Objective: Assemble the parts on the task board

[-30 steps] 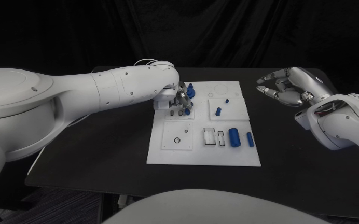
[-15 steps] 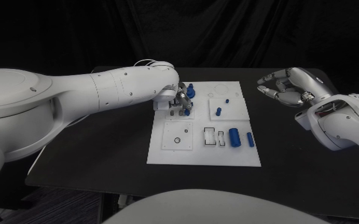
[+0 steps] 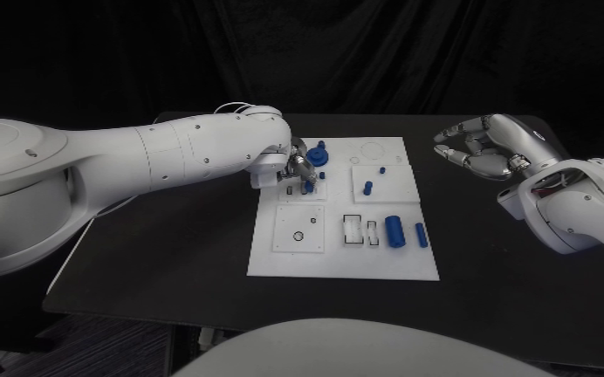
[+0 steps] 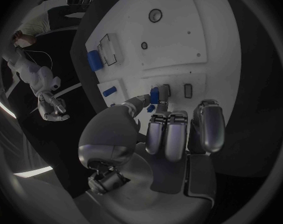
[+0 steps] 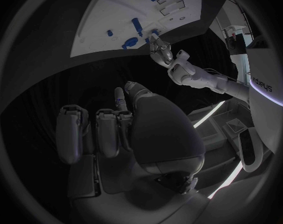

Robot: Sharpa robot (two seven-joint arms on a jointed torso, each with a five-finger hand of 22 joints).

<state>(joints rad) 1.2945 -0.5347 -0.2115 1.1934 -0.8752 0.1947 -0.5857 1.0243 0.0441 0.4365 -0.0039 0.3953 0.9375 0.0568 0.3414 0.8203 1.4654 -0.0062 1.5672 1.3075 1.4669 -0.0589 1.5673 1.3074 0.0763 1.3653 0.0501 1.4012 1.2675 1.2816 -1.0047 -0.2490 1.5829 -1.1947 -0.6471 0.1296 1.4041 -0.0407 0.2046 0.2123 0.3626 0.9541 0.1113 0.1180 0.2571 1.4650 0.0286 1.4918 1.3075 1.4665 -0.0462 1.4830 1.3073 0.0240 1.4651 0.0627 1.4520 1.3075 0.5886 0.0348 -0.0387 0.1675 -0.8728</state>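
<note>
The left silver hand (image 3: pixel 299 166) pinched a small blue plastic peg (image 4: pixel 155 94) at the flat white task board's (image 3: pixel 302 255) ten o'clock corner, while the right hand (image 3: pixel 478 148) hung curled shut, empty, out at three o'clock.

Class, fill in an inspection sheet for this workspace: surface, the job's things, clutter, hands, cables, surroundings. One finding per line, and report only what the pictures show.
Surface: black table, a white task board at its middle.
Job's things: blue parts on the board; a large blue cylinder lies beside a slimmer blue pin at the near right; a small blue peg sits mid-board.
Clutter: nothing seen.
Hands: left hand pinches a small blue part at the board's far left; right hand off the board, fingers curled, holding nothing.
Cables: thin white wires on the left arm.
Surroundings: black curtain behind.
</note>
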